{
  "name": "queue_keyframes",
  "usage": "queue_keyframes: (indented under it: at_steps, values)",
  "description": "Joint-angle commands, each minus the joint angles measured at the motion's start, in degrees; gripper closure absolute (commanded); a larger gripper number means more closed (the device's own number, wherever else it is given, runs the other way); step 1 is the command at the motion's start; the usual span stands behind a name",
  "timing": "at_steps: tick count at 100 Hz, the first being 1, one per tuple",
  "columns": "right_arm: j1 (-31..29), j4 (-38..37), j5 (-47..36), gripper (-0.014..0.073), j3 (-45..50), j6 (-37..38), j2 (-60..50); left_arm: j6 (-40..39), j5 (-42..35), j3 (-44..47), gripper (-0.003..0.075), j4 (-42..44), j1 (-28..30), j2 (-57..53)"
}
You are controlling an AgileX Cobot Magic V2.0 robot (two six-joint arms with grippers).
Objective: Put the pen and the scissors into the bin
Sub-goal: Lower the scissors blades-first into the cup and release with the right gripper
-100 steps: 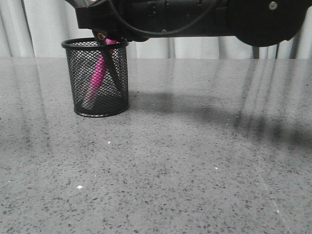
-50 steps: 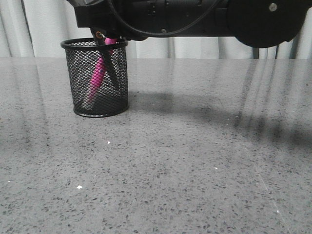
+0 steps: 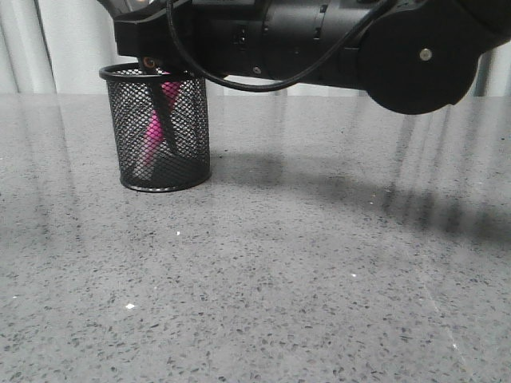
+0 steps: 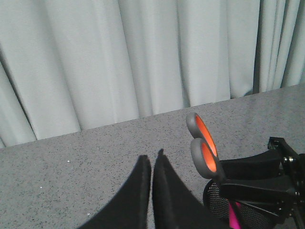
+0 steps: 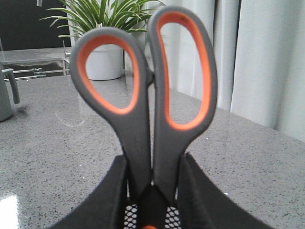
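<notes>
The bin (image 3: 160, 132), a black mesh cup, stands at the far left of the table. The pink pen (image 3: 153, 126) leans inside it. My right gripper (image 5: 152, 167) hangs over the bin's mouth, shut on the scissors (image 5: 143, 95) just below their orange-lined handles. The dark blades (image 3: 165, 120) point down inside the bin beside the pen. My left gripper (image 4: 152, 161) is shut and empty, beside the bin (image 4: 217, 200). From there the scissors' handles (image 4: 205, 143) stick up above my right gripper (image 4: 257, 177), and a bit of the pen (image 4: 233, 220) shows.
My right arm (image 3: 335, 40) stretches across the top of the front view above the grey speckled table (image 3: 303, 263). White curtains (image 4: 143, 57) hang behind. A potted plant (image 5: 102, 52) and a grey mug (image 5: 5, 95) stand far off on a counter.
My right arm has come down and shifted a little left. The scissors' blades are still inside the bin, in front of the pen.
</notes>
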Motion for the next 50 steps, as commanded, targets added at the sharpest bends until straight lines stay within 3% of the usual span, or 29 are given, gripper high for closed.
queue_keyframes:
  at_steps: [1, 50]
  values:
    - [0.00, 0.99, -3.94, 0.0667, -1.53, -0.66, -2.30, -0.68, -4.30, -1.55, 0.0742, -0.88, 0.06, -0.39]
    - [0.00, 0.60, -2.96, 0.0660, -1.53, -0.66, -2.30, -0.68, -4.30, -1.55, 0.0742, -0.88, 0.06, -0.39]
